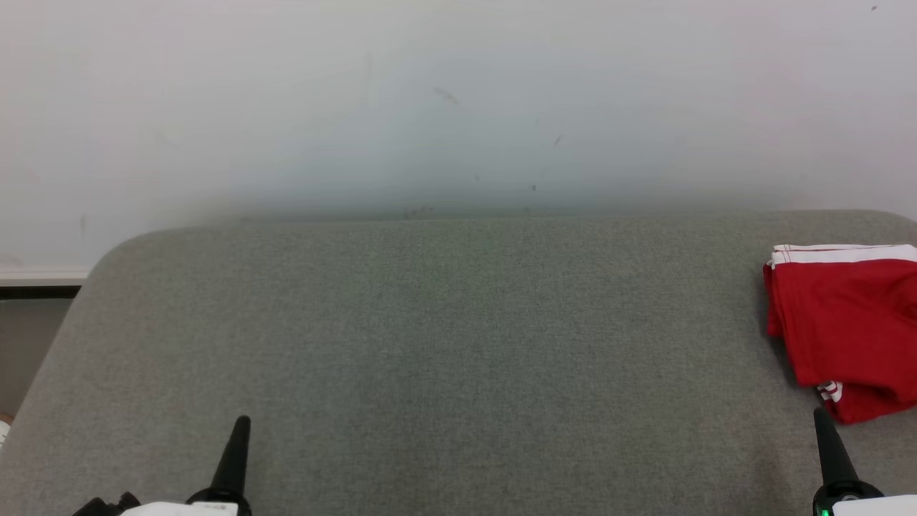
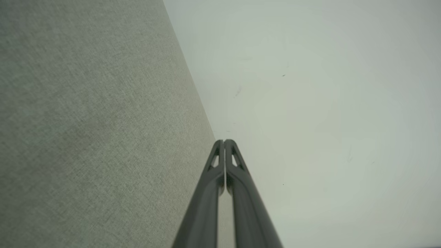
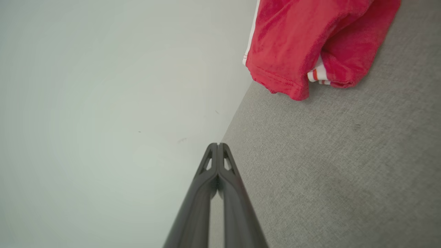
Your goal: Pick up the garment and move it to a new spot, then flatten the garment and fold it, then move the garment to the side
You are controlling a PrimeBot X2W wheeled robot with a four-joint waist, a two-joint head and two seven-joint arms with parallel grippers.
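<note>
The garment point(image 1: 849, 322) lies folded into a compact red bundle at the right edge of the grey fabric table point(image 1: 444, 344), white trim along its far side and a bit of striped trim at its near corner. In the right wrist view the garment point(image 3: 303, 38) sits ahead and to the right of my fingers. My right gripper point(image 1: 821, 416) is shut and empty, just short of the garment's near corner, apart from it. My left gripper point(image 1: 243, 421) is shut and empty at the lower left, far from the garment. Both wrist views show the fingertips pressed together: left gripper point(image 2: 224, 141), right gripper point(image 3: 217, 144).
A pale wall point(image 1: 458, 107) rises right behind the table's far edge. The table's left corner is rounded, with a strip of dark floor and baseboard point(image 1: 39, 287) beyond it. The garment runs past the head view's right border.
</note>
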